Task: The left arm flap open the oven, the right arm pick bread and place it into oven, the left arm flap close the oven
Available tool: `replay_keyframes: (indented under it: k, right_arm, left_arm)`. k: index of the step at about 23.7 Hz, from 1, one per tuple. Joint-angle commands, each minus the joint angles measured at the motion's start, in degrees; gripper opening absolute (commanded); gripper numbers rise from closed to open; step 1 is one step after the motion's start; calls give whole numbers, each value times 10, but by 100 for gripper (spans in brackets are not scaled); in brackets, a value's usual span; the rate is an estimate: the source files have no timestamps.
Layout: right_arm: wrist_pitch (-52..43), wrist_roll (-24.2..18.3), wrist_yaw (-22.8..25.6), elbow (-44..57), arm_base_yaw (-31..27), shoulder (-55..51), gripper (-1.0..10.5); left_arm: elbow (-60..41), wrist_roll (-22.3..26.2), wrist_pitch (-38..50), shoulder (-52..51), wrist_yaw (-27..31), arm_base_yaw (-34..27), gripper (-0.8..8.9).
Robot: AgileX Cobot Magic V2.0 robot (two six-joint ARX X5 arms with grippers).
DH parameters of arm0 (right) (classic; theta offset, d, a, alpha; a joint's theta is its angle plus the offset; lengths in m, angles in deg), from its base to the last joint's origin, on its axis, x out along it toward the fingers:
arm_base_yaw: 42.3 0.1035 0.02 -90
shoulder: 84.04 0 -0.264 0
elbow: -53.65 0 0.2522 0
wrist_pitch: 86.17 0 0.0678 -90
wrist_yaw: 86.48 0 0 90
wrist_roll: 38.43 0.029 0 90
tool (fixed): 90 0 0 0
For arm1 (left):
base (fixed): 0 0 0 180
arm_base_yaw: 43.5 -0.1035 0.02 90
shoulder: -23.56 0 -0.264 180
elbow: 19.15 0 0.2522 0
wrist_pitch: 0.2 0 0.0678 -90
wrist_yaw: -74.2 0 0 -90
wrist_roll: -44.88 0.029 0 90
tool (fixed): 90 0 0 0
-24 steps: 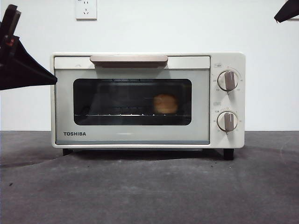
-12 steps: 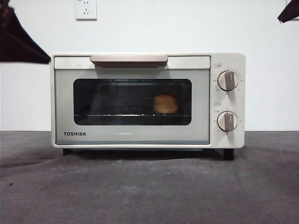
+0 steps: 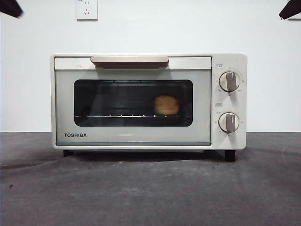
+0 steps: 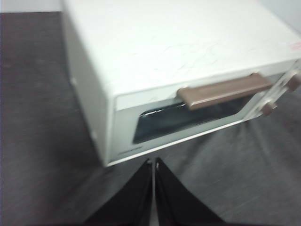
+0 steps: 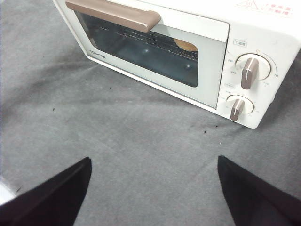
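**Cream oven shut, bread inside, both hands clear**

Cream-white TOSHIBA toaster oven point(image 3: 148, 101) sits centre frame in front view on a grey felt-like tabletop point(image 3: 150, 188), door closed. Beige bar handle point(image 3: 130, 60) runs along top of door; two round knobs point(image 3: 229, 81) stacked at right side of the oven face, w/ pointers near vertical. Bread point(image 3: 166, 104) visible thru the dark glass window, right of centre, resting on the wire rack point(image 3: 117, 114). White wall behind, w/ a socket plate point(image 3: 86, 9) at upper left of frame.

Left hand point(image 4: 153, 162): jaws pressed together, nothing between them, held off the oven's front corner above the tabletop; wrist pic is a bit blurred. In front view it shows only as a black tip at top left corner.

Right hand point(image 5: 153, 162): jaws spread wide, empty, over bare tabletop, well apart from the oven front. Its wrist view shows bread as an orange-tan sliver behind the glass, near the knob side. Black tip at top right corner in front view.
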Motion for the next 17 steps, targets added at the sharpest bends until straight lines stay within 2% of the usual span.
replay_keyframes:
  k: [1, 10, 11, 15, 17]
  right_arm:
    - [-6, -2, 9, -11, 5, 2, 427]
    - [-8, -2, 15, -11, 5, 3, 412]
    - [-8, -2, 15, -11, 5, 3, 375]
    - [-9, -3, 15, -11, 5, 2, 17]
    - [-10, -7, 15, -11, 5, 2, 8]
  left_arm:
    - [20, 33, -29, -11, 20, 9, 17]
    - [20, 34, -65, -44, 20, 11, 19]
    - [20, 33, -66, -44, 20, 11, 19]
    - [20, 33, -68, -44, 20, 11, 19]
    - [20, 32, -68, -44, 20, 11, 19]
